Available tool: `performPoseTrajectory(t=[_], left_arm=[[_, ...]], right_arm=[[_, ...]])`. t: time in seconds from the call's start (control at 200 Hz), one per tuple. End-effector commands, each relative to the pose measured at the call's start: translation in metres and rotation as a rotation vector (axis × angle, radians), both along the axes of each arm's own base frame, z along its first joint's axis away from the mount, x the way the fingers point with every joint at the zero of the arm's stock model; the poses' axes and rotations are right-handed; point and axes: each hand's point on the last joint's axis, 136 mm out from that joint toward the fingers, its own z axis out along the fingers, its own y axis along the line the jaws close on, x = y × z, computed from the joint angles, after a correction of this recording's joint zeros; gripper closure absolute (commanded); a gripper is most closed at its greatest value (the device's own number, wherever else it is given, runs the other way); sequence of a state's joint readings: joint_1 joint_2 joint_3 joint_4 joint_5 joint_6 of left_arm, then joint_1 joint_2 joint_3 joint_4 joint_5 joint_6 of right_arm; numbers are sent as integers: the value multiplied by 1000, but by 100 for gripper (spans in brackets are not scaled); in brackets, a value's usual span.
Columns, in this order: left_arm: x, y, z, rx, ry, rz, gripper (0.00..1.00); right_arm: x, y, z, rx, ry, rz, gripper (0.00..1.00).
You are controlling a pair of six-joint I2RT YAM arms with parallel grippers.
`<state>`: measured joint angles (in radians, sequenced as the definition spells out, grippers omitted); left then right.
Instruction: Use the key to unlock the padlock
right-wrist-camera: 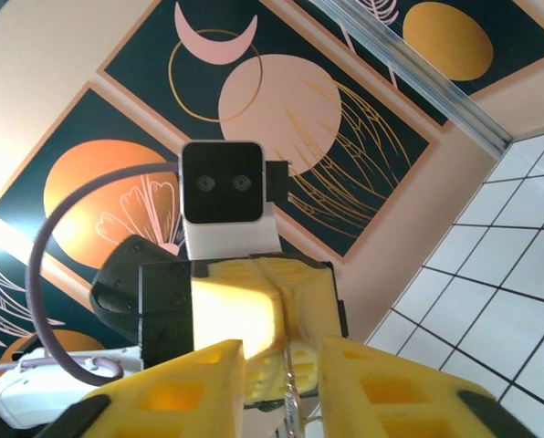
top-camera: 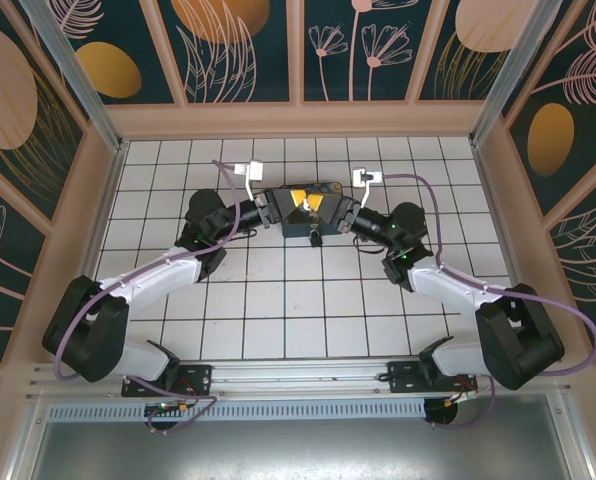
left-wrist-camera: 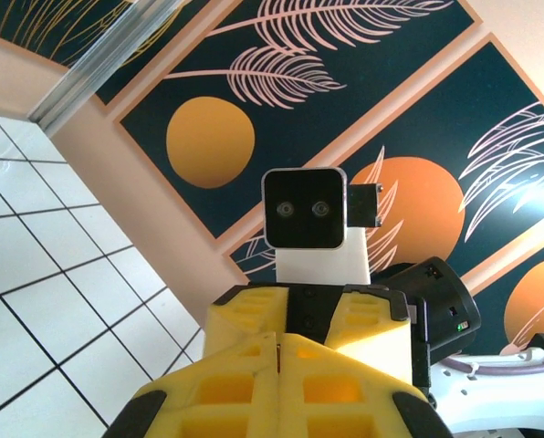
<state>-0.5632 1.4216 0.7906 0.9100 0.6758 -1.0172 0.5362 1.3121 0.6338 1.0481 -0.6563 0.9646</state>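
The padlock (top-camera: 315,236) is seen just beside the right jaws. A thin silvery strip (right-wrist-camera: 291,388) is loose between them. The left jaws are pressed together, facing them.

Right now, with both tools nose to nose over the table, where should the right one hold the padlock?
By its small body, from the right. The padlock presents a thin silvery bar, probably its shackle, in the gap between the right tool's fingers: too slim to clamp steadily. Keep the end facing the left tool free.
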Motion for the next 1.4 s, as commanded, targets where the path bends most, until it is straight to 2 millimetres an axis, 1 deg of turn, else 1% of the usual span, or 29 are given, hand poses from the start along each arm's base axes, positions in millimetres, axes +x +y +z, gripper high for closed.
performPoseTrajectory(t=[0.0, 0.165, 0.38, 0.455, 0.535, 0.691, 0.716, 0.986, 1.171, 1.396], left_arm=[[-5, 1, 14, -62, -33, -15, 100], [-3, 3, 15, -75, -27, 2, 100], [-5, 5, 17, -111, -16, -8, 100], [-7, 5, 19, -120, -16, -13, 100], [-7, 5, 19, -122, -15, -15, 100], [-4, 6, 16, -126, -2, -1, 100], [-4, 7, 17, -131, -2, 1, 100], [-2, 8, 18, -160, 10, 5, 100], [-2, 9, 17, -166, 16, 11, 100], [-1, 10, 17, -182, 22, 18, 100]], right_arm=[[-9, 0, 21, 51, -69, 26, 75], [-11, -2, 20, 71, -57, 35, 75], [-9, 0, 14, 74, -35, 40, 71], [-7, 0, 10, 66, -25, 33, 71], [-7, 0, 10, 68, -25, 37, 71], [-7, 1, 10, 69, -28, 42, 73], [-12, 6, 9, 69, -26, 60, 74], [-15, 12, 8, 74, -21, 78, 75], [-15, 10, 6, 81, -13, 73, 78], [-16, 9, 6, 87, -11, 74, 77]])
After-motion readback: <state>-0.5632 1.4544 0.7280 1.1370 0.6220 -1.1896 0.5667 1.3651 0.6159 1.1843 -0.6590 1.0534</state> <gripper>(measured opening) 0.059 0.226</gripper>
